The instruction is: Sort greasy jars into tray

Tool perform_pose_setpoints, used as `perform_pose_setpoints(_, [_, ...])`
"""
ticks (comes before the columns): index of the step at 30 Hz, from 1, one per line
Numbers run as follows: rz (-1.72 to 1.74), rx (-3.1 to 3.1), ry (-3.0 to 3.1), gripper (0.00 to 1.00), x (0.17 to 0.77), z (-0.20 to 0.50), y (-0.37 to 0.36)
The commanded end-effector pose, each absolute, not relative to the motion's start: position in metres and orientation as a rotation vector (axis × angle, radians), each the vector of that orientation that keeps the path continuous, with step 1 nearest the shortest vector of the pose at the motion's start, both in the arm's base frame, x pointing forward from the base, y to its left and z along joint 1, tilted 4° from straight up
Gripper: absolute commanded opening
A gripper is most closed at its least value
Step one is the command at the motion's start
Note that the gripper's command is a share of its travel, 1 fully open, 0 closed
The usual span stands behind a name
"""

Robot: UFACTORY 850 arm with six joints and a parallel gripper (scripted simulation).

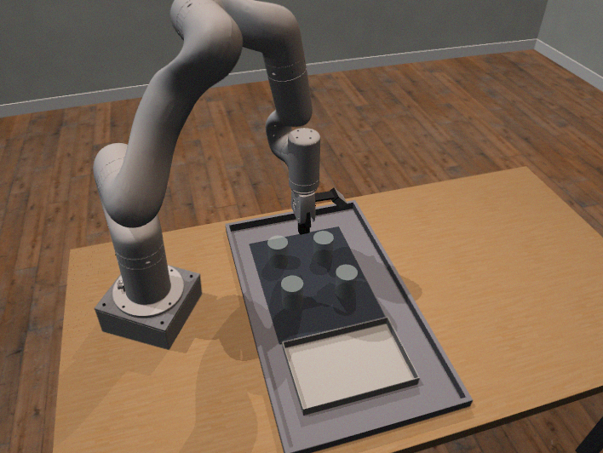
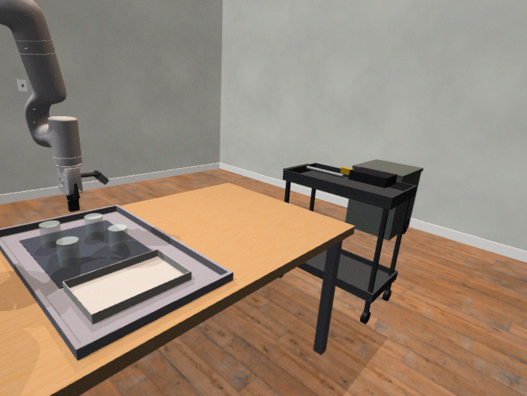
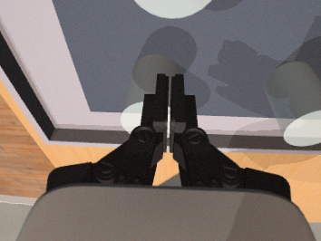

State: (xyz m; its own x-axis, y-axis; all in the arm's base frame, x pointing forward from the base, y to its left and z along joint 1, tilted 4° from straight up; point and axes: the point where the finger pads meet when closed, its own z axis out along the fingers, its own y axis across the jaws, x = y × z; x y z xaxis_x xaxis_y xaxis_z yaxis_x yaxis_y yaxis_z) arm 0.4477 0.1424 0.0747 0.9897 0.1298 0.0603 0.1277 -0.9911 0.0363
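Note:
Four pale, see-through jars stand mouth down on the dark mat (image 1: 317,323) (image 2: 87,264) (image 3: 104,41): back left (image 1: 277,243) (image 2: 49,231) (image 3: 172,5), back right (image 1: 323,237) (image 2: 93,225) (image 3: 131,119), front right (image 1: 346,272) (image 2: 117,236) (image 3: 305,129) and front left (image 1: 292,284) (image 2: 68,251). The cream tray (image 1: 351,367) (image 2: 132,280) beside the mat's front edge is empty. My gripper (image 1: 304,231) (image 2: 74,208) (image 3: 170,91) is shut and empty, pointing down above the mat's back edge. In the wrist view its fingers partly cover the back left jar.
The grey steel table top (image 1: 439,375) (image 2: 204,268) has a raised rim around it and lies on the wooden table (image 1: 487,272) (image 2: 238,225). The arm's base (image 1: 151,301) stands at the left. A black trolley (image 2: 340,182) stands beyond the table.

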Motion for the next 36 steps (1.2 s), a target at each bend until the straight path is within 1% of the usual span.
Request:
perform_pose_setpoints(1, [0.104,3.096,0.2,0.0,0.451,0.054,0.142])
perform_pose_setpoints(10, [0.104,3.096,0.2,0.0,0.453,0.021,0.141])
perform_pose_setpoints(36, [0.104,3.096,0.2,0.0,0.455,0.021,0.142])
